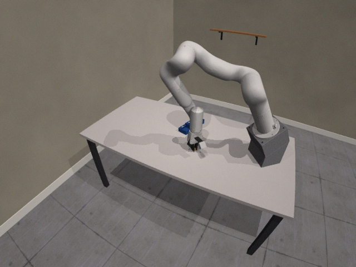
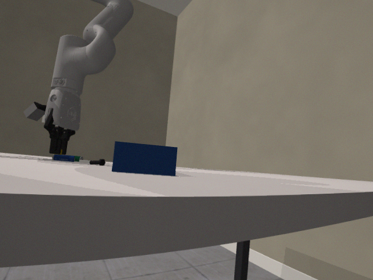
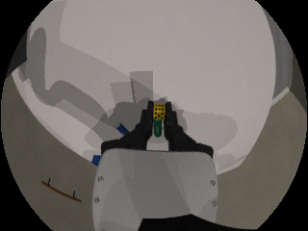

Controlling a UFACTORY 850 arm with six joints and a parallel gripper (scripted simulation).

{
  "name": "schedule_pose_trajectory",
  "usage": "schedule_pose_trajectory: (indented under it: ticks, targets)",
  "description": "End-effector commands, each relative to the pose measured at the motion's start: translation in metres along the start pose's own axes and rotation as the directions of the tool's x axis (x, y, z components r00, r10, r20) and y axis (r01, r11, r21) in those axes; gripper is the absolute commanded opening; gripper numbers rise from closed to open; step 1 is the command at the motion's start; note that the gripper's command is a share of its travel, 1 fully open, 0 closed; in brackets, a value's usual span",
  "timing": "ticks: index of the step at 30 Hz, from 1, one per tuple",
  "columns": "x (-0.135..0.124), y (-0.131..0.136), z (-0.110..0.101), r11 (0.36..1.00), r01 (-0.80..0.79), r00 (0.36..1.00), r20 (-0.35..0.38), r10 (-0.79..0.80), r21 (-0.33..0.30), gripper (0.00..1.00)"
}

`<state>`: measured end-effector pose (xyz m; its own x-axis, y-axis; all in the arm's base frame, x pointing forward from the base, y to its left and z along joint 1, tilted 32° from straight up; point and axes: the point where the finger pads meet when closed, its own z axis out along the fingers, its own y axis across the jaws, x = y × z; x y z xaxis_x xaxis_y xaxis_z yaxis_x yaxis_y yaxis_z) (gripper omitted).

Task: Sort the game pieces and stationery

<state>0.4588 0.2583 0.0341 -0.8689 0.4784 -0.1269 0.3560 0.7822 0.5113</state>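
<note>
Exterior view shows the flat pale grey table carrying the dark blue rectangular bin, which stands well to the right of the black fingers. Those fingers point straight down, their tips a little above the table surface, clamped on a small yellow dotted die. Just below and beside them lie a blue cylinder and a separate green one; a short black bolt rests between cylinders and bin.
</note>
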Motion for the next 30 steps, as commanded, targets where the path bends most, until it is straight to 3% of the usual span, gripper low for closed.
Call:
schedule_pose_trajectory:
  ticks: [1, 12, 30]
  targets:
    - [0.0, 0.0, -0.014, 1.0, 0.0, 1.0, 0.0, 0.0, -0.001, 0.0]
    - [0.0, 0.0, -0.047, 1.0, 0.0, 1.0, 0.0, 0.0, -0.001, 0.0]
    - [-0.006, -0.002, -0.047, 1.0, 0.0, 1.0, 0.0, 0.0, -0.001, 0.0]
